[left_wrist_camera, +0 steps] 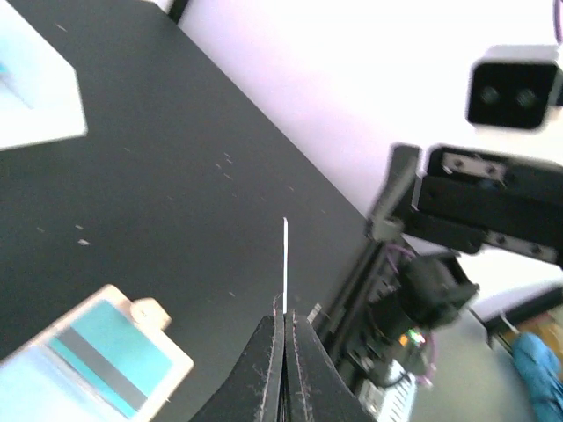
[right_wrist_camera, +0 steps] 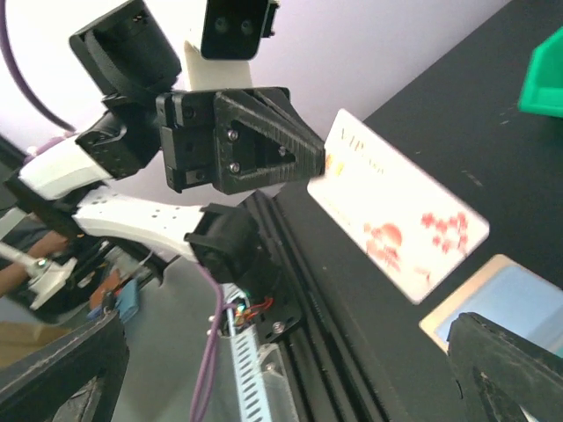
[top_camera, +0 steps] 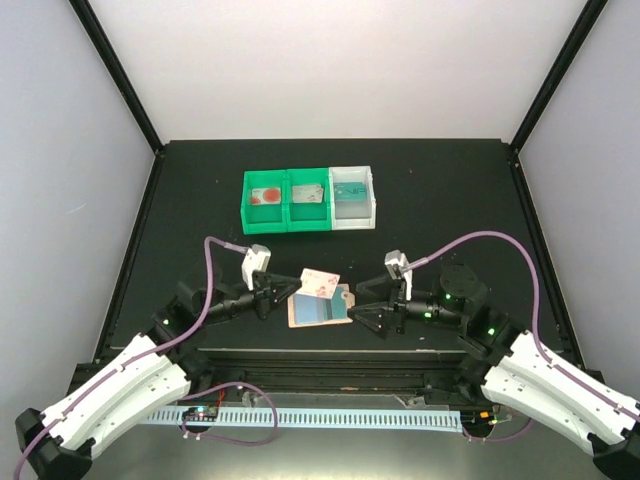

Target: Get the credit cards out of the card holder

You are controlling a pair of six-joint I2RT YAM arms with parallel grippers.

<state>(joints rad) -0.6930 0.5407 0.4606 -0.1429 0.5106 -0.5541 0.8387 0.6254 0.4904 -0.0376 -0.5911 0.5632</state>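
Holding, left gripper (left_wrist_camera: pixel 284 321): fingers closed on one end of a white credit card with red blossoms (right_wrist_camera: pixel 396 224), raised clear of the bench (top_camera: pixel 200 190). Right gripper (top_camera: pixel 362 316): fingers spread wide, gripping nothing, high above the right side of the card holder (left_wrist_camera: pixel 149 314), which lies open on the bench with a teal card (left_wrist_camera: pixel 110 352) inside. Handling note, my judgement: I carry the card level toward the bins (top_camera: pixel 285 222) with a firm pinch, since so thin an edge could swivel.
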